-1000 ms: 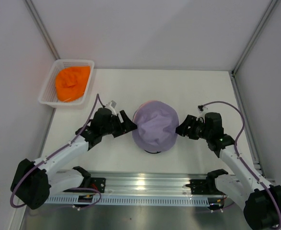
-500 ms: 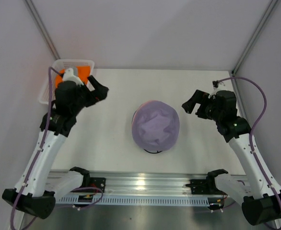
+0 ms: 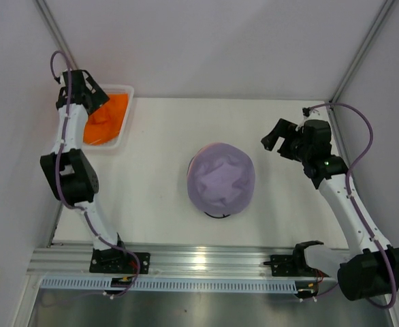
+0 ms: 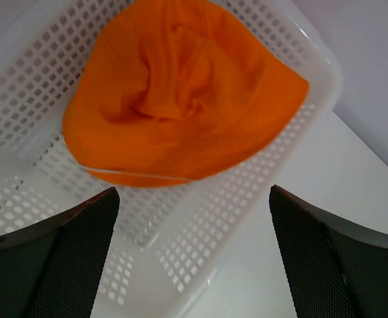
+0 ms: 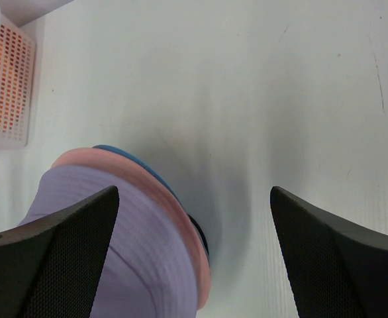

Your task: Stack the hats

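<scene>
Lavender hat (image 3: pixel 221 179) sits crown-up — nearly round.

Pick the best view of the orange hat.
Left wrist: the orange hat fills the frame, crumpled inside the white basket. The top view shows it small, partly hidden by the left gripper; the right wrist catches only an orange sliver.

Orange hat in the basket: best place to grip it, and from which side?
Pinch the raised fold on the crown of the orange hat, coming straight down. It lies crumpled inside the basket, whose walls block a sideways approach. The left gripper is open above it.
</scene>
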